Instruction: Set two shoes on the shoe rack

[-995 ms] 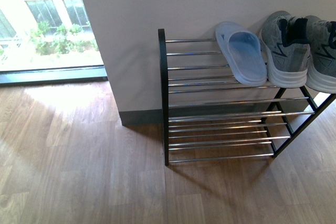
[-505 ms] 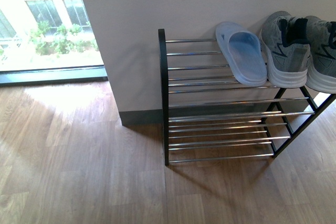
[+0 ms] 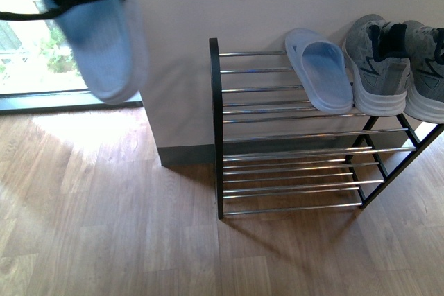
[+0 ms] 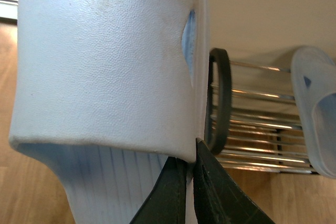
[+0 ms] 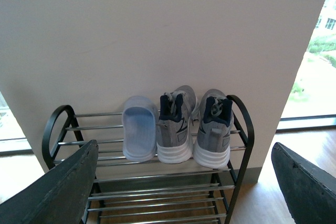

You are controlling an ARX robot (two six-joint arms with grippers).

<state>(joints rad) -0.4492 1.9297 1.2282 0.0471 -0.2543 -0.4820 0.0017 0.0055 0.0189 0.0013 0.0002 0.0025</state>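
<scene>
A second pale blue slide [image 3: 104, 46] has come into view at far left — absent a moment ago — clamped in the left gripper [image 4: 190, 182]. Its mate [image 3: 319, 73] and both sneakers [image 3: 378, 64] sit on the shoe rack [image 3: 277, 150] top tier. Right gripper [image 5: 184, 192] — jaws wide apart.

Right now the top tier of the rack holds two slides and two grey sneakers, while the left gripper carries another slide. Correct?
Not quite. The front view shows only one slide beside the sneakers on the rack. The left gripper does carry the other slide.
</scene>
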